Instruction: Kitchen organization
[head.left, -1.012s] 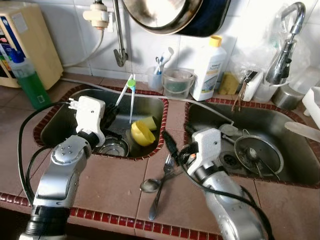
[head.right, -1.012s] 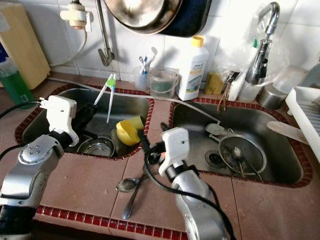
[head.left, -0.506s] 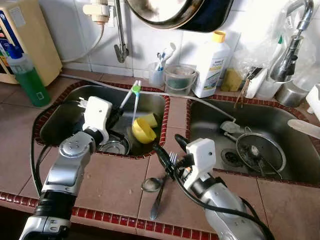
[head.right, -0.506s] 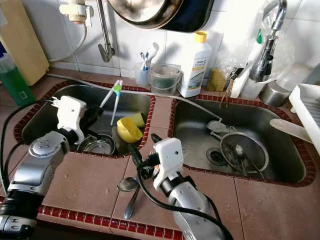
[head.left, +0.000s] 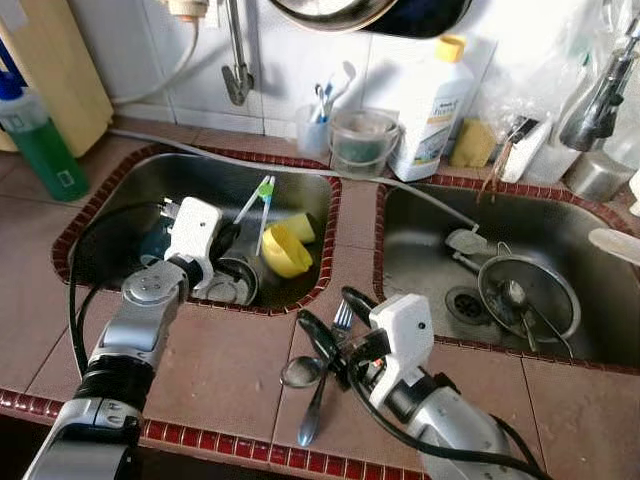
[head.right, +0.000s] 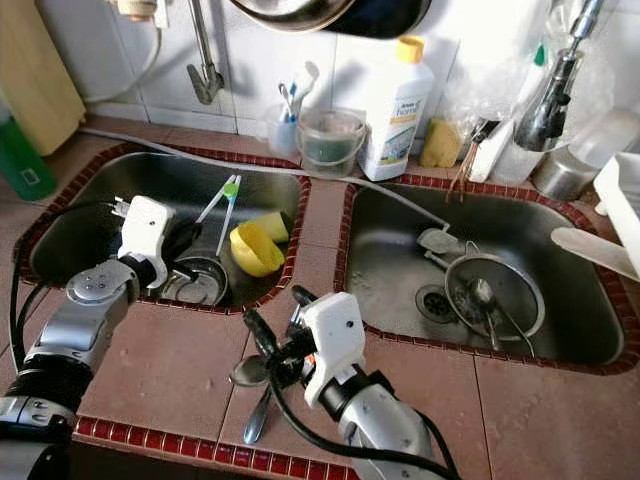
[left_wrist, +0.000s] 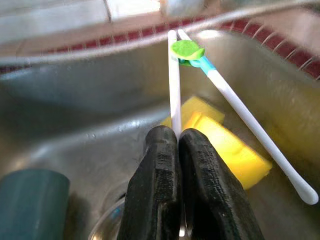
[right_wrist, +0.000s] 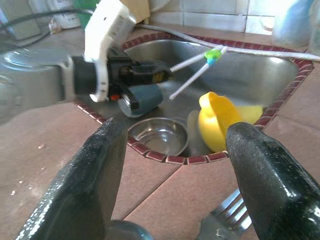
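Your right gripper (head.left: 338, 332), fingers spread wide and empty, hovers over the steel fork (head.left: 341, 318) and spoon (head.left: 301, 371) on the tiled counter, the fork's handle running toward six o'clock.

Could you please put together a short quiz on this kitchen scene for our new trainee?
1. True or false: the left hand is shut on the training chopsticks.
2. Which lies on the counter beneath the open right hand? A) fork and spoon B) a knife
3. Which sink holds the yellow cup?

Key: 1 true; 2 A; 3 the left sink.
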